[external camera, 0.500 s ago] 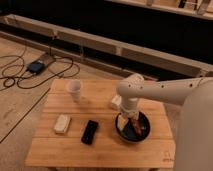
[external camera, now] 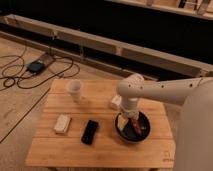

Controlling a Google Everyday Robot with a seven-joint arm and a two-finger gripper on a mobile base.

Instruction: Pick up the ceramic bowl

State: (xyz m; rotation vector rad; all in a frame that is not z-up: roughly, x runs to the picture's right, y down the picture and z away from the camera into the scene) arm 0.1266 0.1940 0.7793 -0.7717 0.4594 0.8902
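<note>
The arm (external camera: 150,92) is reaching in from the right, bending down at its white elbow, and the gripper (external camera: 131,122) is hanging right over the bowl (external camera: 128,137), dipping inside its rim. From where I am standing I cannot tell whether the gripper is spread or pinching anything.

The bowl is sitting on the right half of the wooden table (external camera: 100,150), near the front edge. It is black and glossy, and a reddish-orange streak (external camera: 137,128) is showing inside it, next to a pale yellowish patch (external camera: 122,121).

A black slab (external camera: 90,132) is lying flat just left of the bowl, not touching it. Further left, a small cream block (external camera: 62,124) is lying near the table's left edge. A white cup (external camera: 74,90) is standing upright toward the back left, well apart from the bowl. A small white thing (external camera: 115,102) is sitting behind the bowl, beside the arm.

On the floor to the left, cables (external camera: 17,75) are looping around a dark box (external camera: 36,66).
</note>
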